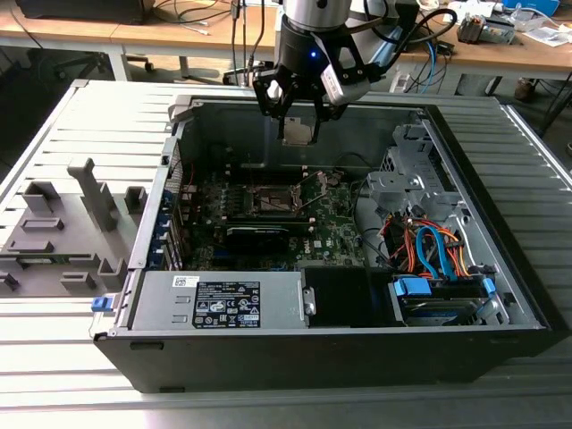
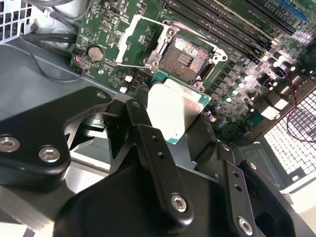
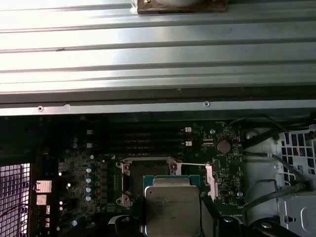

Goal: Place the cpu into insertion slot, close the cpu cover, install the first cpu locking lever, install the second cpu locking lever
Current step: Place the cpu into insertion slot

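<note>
Noted gripper [image 1: 298,125] clenched on cpu [image 1: 298,134] over the open case. Insertion slot [image 1: 273,198] bare at about 7 o'clock in exterior view, cpu cover [image 2: 132,40] open. Logged all four steps as pending.

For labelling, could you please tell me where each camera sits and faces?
Exterior view: off the arm, looking down into the case; pincer holding cpu shows.
Second wrist view: at the wrist, facing the insertion slot; pincer fingers show.
First wrist view: at the wrist, facing the motherboard; fingers flank cpu.
All share the cpu.
</note>
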You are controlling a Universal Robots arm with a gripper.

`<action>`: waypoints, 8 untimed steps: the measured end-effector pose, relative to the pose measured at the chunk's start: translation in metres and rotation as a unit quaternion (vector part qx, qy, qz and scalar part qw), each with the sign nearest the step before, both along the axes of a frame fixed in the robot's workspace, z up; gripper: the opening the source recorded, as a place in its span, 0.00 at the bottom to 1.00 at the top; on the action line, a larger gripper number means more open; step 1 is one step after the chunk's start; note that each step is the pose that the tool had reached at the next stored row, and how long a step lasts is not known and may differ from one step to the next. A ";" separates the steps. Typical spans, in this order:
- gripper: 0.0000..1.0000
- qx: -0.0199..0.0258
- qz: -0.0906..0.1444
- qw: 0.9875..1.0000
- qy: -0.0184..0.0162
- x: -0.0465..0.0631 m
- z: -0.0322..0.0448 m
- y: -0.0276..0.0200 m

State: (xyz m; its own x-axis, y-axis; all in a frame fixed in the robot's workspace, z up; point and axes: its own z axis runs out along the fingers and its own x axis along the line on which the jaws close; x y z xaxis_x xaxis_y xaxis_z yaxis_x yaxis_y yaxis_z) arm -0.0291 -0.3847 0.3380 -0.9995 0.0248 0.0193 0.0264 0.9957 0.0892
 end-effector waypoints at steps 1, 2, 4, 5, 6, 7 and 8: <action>0.54 0.000 0.000 1.000 0.000 0.000 -0.0001 -0.0003; 0.54 0.000 0.000 1.000 0.000 0.000 -0.0003 -0.0010; 0.54 0.000 0.000 1.000 0.000 0.000 -0.0006 -0.0017; 0.54 0.000 0.000 1.000 0.000 -0.001 -0.0007 -0.0021; 0.54 0.000 0.000 1.000 0.000 -0.001 -0.0008 -0.0023; 0.54 0.000 0.000 1.000 0.000 -0.001 -0.0010 -0.0026; 0.54 0.000 0.000 1.000 0.000 -0.001 -0.0011 -0.0028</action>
State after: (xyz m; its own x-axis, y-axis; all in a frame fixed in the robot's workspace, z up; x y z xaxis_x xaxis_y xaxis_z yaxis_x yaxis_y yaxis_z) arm -0.0299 -0.3875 0.3368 -0.9995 0.0248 0.0193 0.0264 0.9957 0.0893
